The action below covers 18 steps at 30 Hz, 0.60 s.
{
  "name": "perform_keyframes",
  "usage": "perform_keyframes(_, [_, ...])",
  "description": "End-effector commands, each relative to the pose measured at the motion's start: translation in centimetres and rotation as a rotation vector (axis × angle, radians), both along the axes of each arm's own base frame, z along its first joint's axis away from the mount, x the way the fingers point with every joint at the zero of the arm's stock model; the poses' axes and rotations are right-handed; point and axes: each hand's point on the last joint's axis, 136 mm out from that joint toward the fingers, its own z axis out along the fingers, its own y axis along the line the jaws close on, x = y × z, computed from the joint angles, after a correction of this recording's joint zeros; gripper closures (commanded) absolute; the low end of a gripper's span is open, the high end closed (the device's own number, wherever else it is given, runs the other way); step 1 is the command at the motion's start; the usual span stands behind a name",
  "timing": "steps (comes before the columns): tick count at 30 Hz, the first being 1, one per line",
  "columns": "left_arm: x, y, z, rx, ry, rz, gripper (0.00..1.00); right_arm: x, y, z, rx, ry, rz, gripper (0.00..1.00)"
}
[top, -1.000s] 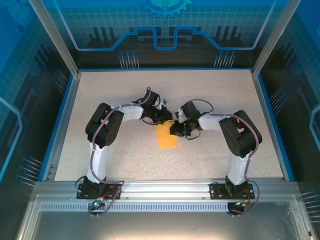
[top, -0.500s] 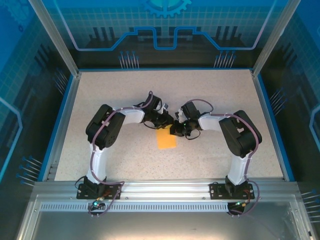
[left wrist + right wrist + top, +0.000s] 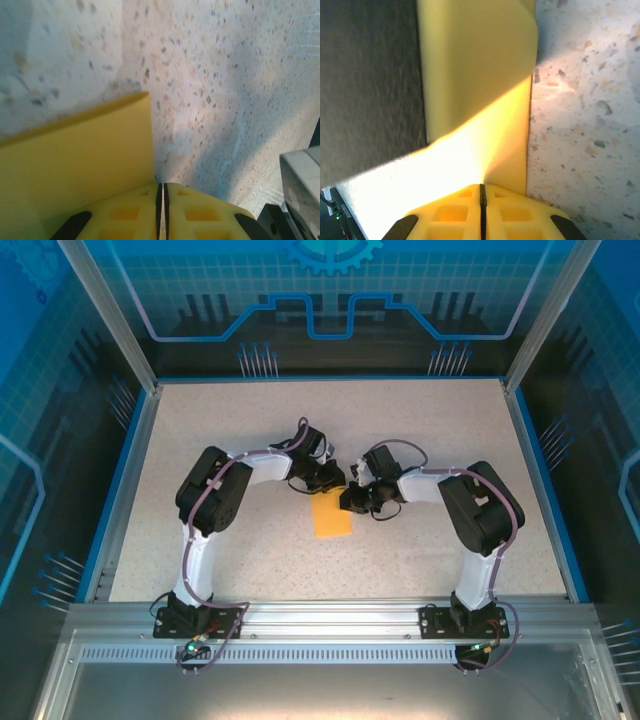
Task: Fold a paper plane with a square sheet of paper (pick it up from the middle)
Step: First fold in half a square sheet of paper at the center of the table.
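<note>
Near the middle of the pale speckled worktop (image 3: 200,430) lies a thin orange-yellow sheet of paper (image 3: 333,516). From above it looks like a narrow rectangle, its long sides running away from the arm bases. Both arms bend inward and meet at its far end. The left gripper (image 3: 328,480) is at the far edge and the right gripper (image 3: 352,500) is at the far right-hand corner, the two close together.

In the left wrist view, the yellow fingers (image 3: 125,215) are slightly apart, with a narrow gap between them. The paper's side edge runs down to the tip of the left-hand finger, beside that gap, so they are not clamped on it. The sheet spreads off to their left, with shadow on the worktop beyond its far edge.

In the right wrist view, the right fingers (image 3: 520,215) are closed tight, with the paper coming out of the seam. Here the sheet shows two layers, the upper one curling over at its far end, and a bright patch of light falls across the part nearest the fingers. To the left is a dark area; I cannot tell what it is.
</note>
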Motion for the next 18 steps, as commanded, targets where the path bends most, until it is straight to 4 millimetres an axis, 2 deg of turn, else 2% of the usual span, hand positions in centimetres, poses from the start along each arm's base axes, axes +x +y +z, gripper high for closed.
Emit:
perform_keyframes(1, [2.5,1.9,-1.4,0.08,-0.04,0.045,0.85,-5.6,-2.4,-4.1,-0.107,0.195,0.024,0.9])
perform_keyframes(11, [4.4,2.3,-2.1,0.127,-0.057,0.056,0.85,-8.5,-2.9,-5.0,-0.133,0.238,0.034,0.91])
perform_keyframes(18, [4.7,2.7,-2.8,0.16,-0.052,0.062,0.85,-8.8,-3.2,-3.8,-0.138,0.203,0.052,0.91])
